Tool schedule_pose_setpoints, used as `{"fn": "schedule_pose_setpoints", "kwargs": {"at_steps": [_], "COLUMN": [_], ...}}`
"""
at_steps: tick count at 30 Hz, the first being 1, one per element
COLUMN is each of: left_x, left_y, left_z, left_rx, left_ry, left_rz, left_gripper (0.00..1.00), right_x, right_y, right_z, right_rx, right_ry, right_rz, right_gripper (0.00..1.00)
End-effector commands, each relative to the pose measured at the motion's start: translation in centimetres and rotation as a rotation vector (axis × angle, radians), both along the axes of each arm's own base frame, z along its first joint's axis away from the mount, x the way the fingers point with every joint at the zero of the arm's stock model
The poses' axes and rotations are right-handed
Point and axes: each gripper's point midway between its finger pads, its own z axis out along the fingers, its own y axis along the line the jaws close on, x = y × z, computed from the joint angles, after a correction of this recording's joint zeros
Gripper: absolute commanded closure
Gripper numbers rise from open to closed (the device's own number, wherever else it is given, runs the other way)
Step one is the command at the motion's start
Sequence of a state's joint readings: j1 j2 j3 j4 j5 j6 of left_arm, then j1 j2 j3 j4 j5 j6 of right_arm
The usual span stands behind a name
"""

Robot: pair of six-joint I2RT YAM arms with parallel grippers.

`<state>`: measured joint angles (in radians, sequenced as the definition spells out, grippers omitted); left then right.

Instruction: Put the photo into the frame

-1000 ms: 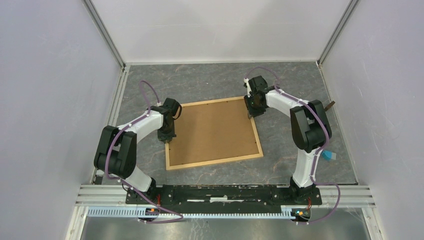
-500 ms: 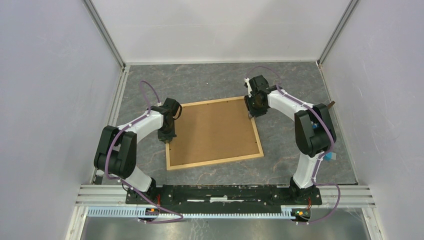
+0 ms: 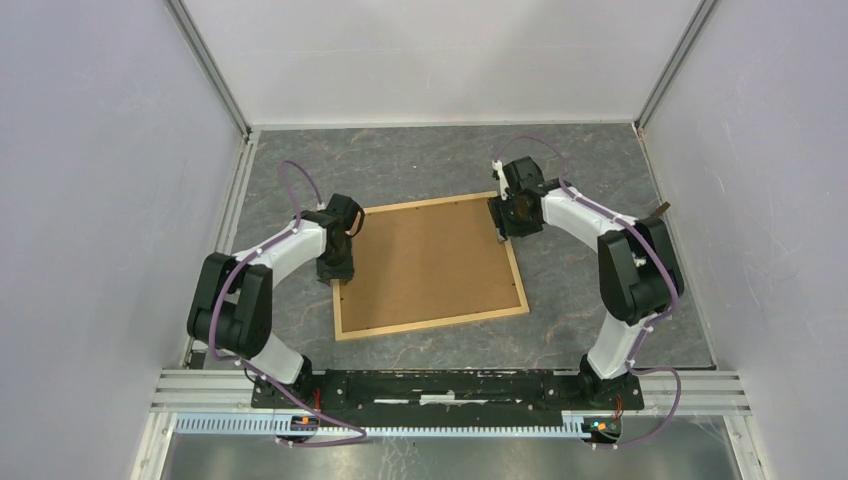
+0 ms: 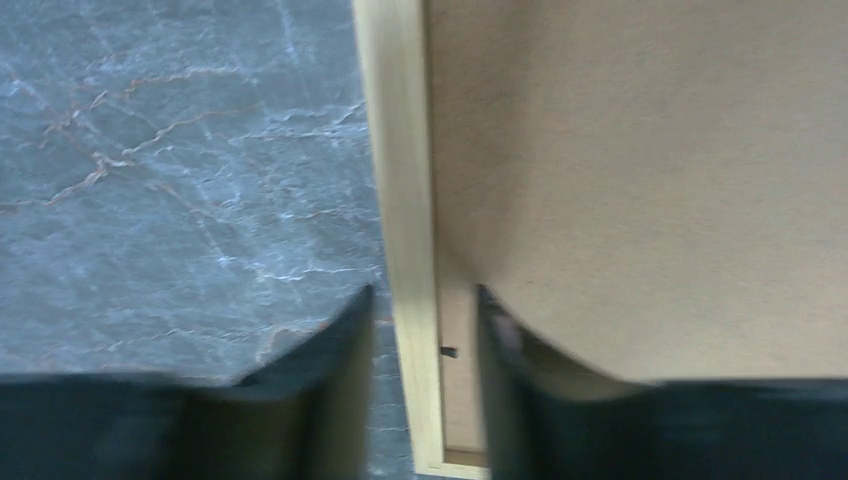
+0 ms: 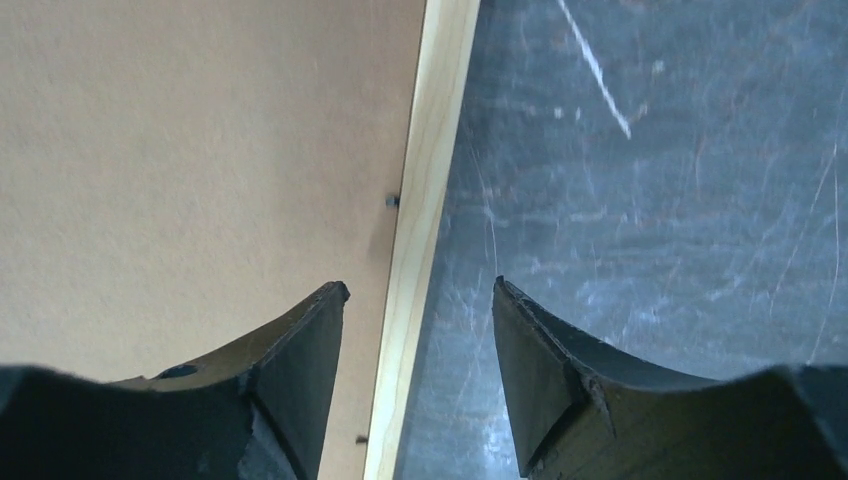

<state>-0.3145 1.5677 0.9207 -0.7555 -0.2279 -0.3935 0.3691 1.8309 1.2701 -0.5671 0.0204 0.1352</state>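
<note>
Frame face-down on table, board inside; left gripper straddles its left rail, right gripper its right rail, both jaws parted, unclamped.

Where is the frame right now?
In the top view the frame lies flat mid-table, backing board up, with the left gripper straddling its left rail and the right gripper its right rail.

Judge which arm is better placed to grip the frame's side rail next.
Left, probably: the left gripper straddles the frame rail narrowly; the right gripper also straddles its rail, but stands wider open.
</note>
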Motion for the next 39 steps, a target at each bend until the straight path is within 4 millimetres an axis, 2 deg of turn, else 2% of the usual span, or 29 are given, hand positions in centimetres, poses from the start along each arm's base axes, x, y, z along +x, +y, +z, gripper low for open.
{"fn": "schedule_pose_setpoints", "kwargs": {"at_steps": [1,3,6,10,13,15,18,20,21,26,29,31,34,37,39], "left_x": [2.8,3.0,2.3,-0.4,-3.3,-5.1,-7.5,-8.5,-9.2,-11.3,-11.4,-11.0,-9.4,-7.1,-6.3], "left_y": [-2.1,-3.2,-5.6,-11.5,-15.7,-18.3,-21.4,-23.0,-23.7,-27.1,-28.3,-28.6,-28.2,-27.8,-27.9], "left_z": [4.3,6.2,8.8,11.1,11.5,11.7,11.6,11.2,11.0,9.6,7.7,7.0,6.0,6.8,7.7], "left_rx": [-0.114,-0.188,-0.326,-0.491,-0.516,-0.551,-0.537,-0.463,-0.426,-0.178,-0.013,0.15,0.407,0.621,0.713], "left_ry": [-0.189,-0.263,-0.317,-0.338,-0.359,-0.376,-0.429,-0.477,-0.491,-0.553,-0.554,-0.581,-0.612,-0.695,-0.74], "left_rz": [-0.078,-0.113,-0.195,-0.4,-0.572,-0.658,-0.801,-0.904,-0.959,-1.213,-1.312,-1.373,-1.389,-1.301,-1.252], "left_gripper": [0.43,0.29,0.22,0.17,0.12,0.09,0.04,0.0,0.0,0.0,0.0,0.0,0.0,0.01,0.07], "right_x": [-1.1,-2.3,-3.0,-3.5,-3.8,-3.9,-4.1,-4.0,-3.9,-3.2,-3.1,-2.9,-2.8,-3.0,-3.2], "right_y": [-0.5,-0.8,-1.4,-1.2,-1.1,-1.2,-0.9,0.1,0.4,1.5,2.1,2.3,2.2,2.3,2.5], "right_z": [1.5,0.6,-0.8,-2.4,-3.1,-3.3,-2.8,-1.6,-0.9,2.7,4.7,5.8,6.9,7.4,7.7], "right_rx": [0.019,0.022,0.031,0.072,0.083,0.083,0.107,0.171,0.189,0.259,0.321,0.348,0.359,0.372,0.392], "right_ry": [-0.063,-0.043,-0.041,-0.026,-0.009,-0.004,0.006,0.0,-0.002,0.001,0.007,-0.002,-0.006,0.0,-0.002], "right_rz": [0.009,0.011,-0.002,-0.008,-0.022,-0.045,-0.078,-0.081,-0.089,-0.155,-0.204,-0.225,-0.24,-0.242,-0.248], "right_gripper": [0.38,0.4,0.46,0.52,0.57,0.68,0.88,0.99,1.0,1.0,1.0,1.0,1.0,1.0,1.0]}}
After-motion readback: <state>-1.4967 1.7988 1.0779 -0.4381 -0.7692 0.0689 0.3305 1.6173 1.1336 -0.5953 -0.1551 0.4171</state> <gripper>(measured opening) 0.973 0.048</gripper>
